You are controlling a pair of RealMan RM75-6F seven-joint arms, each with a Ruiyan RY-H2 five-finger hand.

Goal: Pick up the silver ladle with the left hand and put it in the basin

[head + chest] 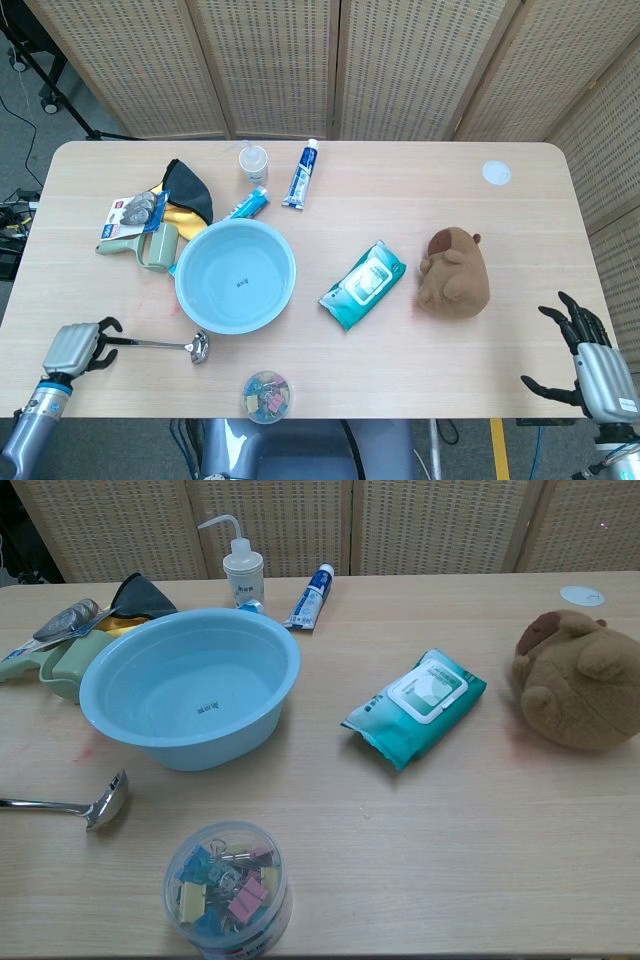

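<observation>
The silver ladle [160, 345] lies flat on the table in front of the light blue basin [236, 276], with its bowl to the right and its handle pointing left. In the chest view the ladle [92, 808] lies at the left edge below the basin [190, 685]. My left hand [74, 348] is at the handle's left end, its dark fingers apart above and below the tip; I see no grip. My right hand [592, 368] hovers off the table's front right corner with fingers spread, holding nothing. The chest view shows neither hand.
A clear tub of coloured clips [266, 395] stands just right of the ladle's bowl. A wipes pack [363, 284] and a brown plush toy [455, 272] lie right of the basin. Behind the basin are a green tool [145, 243], a black cloth [190, 189], a squeeze bottle [253, 161] and a toothpaste tube [300, 175].
</observation>
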